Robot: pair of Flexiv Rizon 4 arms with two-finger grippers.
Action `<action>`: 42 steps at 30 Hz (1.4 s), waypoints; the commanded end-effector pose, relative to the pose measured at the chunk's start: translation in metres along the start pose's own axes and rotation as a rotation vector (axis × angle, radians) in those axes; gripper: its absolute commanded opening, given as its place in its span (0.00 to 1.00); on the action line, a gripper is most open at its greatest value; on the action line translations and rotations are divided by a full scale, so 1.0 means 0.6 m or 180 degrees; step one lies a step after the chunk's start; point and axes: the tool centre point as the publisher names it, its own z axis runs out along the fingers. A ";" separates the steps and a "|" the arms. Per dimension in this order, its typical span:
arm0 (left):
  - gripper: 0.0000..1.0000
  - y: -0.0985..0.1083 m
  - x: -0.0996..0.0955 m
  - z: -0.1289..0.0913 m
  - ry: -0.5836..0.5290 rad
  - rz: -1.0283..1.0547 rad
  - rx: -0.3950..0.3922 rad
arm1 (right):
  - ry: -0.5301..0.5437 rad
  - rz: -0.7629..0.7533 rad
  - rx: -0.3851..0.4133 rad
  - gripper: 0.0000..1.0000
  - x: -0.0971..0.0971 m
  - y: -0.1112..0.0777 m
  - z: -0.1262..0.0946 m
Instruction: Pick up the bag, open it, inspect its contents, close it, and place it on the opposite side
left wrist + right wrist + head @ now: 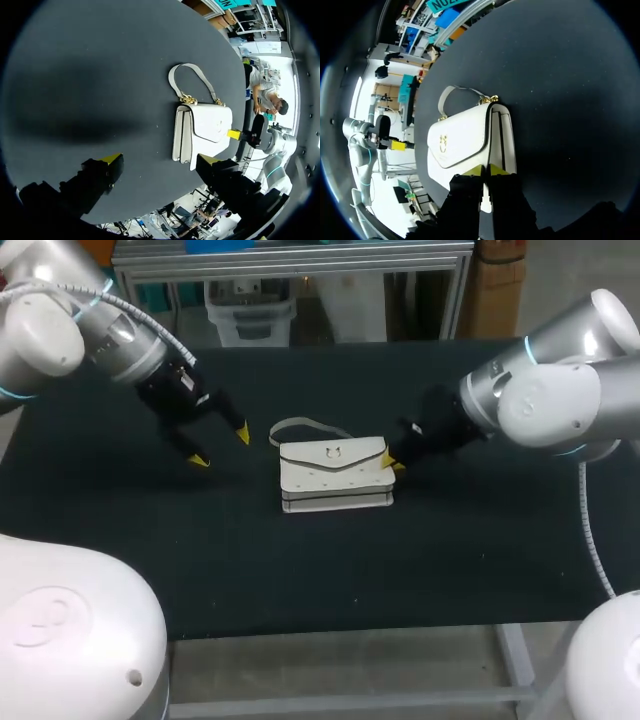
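The right gripper (pixel 391 462) sits at the right end of the white handbag (pixel 335 480). Its yellow tips are drawn almost together. In the right wrist view, the right gripper (pixel 485 170) has only a thin white strip of the bag's end between its two fingers, so it pinches the handbag (pixel 462 142) there, near where the flap meets the body.

The left gripper (pixel 221 446) hangs over bare black table (pixel 300 570) to the left of the bag. Its fingers are spread wide and hold nothing. In its own wrist view, the left gripper (pixel 160 160) is apart from the handbag (pixel 207 125), which lies just ahead of it.

The bag lies flap-up near the table's middle, its handle (pixel 300 425) looped flat on the cloth on the far side.

The left wrist view shows the gold links (pixel 187 98) joining handle to bag, and one yellow tip of the right gripper (pixel 234 134) against the bag's far end. The right wrist view shows the bag's layered side and the gold clasp (pixel 442 142) on the flap.
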 end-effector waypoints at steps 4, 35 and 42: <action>1.00 0.005 -0.003 -0.033 -0.0338 0.0192 0.0070 | -0.0067 -0.0094 -0.0054 0.00 -0.012 0.002 -0.030; 1.00 -0.011 -0.034 -0.066 -0.0524 0.0353 0.0113 | -0.0001 -0.0362 -0.0355 0.00 -0.107 0.132 -0.128; 1.00 -0.023 -0.040 -0.079 -0.0659 0.0384 0.0086 | 0.0024 -0.0393 -0.0449 0.00 -0.167 0.200 -0.160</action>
